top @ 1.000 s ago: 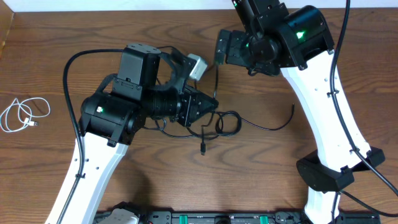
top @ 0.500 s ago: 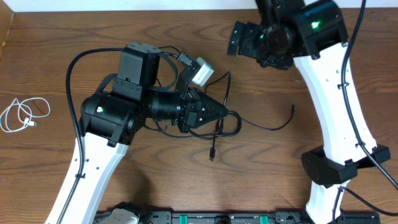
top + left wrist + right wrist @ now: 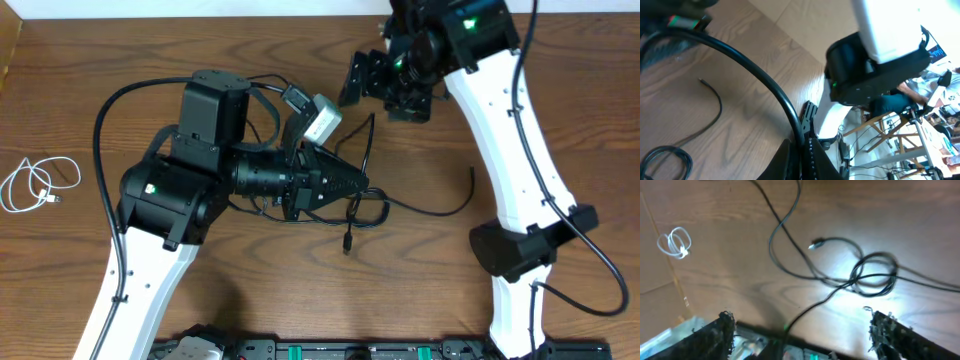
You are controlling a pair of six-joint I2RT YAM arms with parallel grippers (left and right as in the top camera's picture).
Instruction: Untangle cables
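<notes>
Wooden counter [image 3: 600, 120], black cables [image 3: 368, 205] knotted just under my left tool [image 3: 362, 184].
It is clamped on one black strand; my right tool [image 3: 802, 330] hangs spread apart beyond it; the white cable [image 3: 40, 185] lies far to the left.

A robotics lab, I'd say: a left arm [image 3: 140, 270] and a right arm [image 3: 520, 150] stand at a wood-grain table [image 3: 80, 80], and beyond its edge sit cluttered wooden stands [image 3: 900, 120], trailing wires [image 3: 860, 145] and a lit screen [image 3: 936, 51].
</notes>
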